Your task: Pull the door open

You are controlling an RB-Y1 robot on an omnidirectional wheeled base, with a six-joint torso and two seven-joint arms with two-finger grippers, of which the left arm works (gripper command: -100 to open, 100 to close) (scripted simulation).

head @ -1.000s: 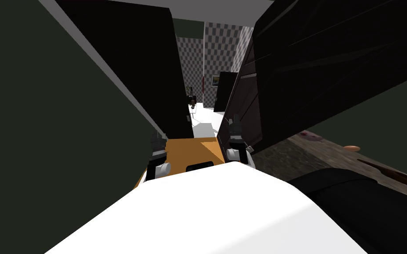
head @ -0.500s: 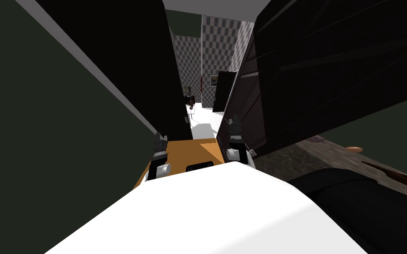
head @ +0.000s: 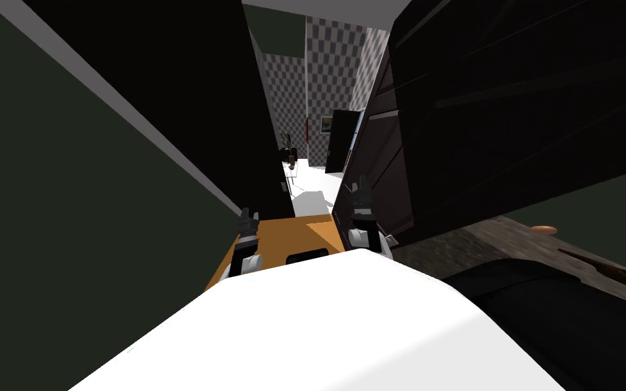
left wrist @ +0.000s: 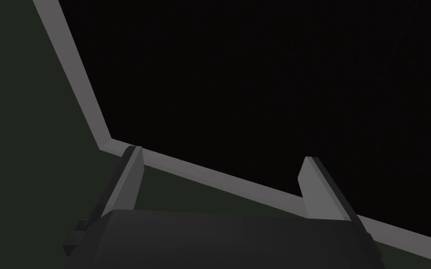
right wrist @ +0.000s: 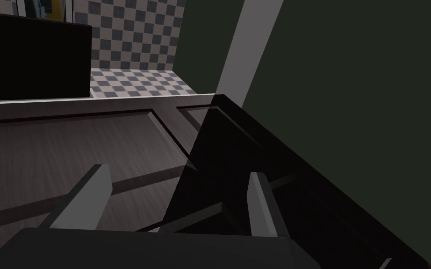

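Widening slightly as I moved, the gap beside the dark panelled door (head: 481, 122) showed it swung well open. Right gripper (head: 361, 187) hung at the door's free edge, jaws released; left gripper (head: 248, 217), well away from the door, likewise released. Ungripped, that edge could slip away mid-pull.

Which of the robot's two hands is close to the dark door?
The right gripper: its open fingers point at the dark panelled door. The left gripper faces a black area.
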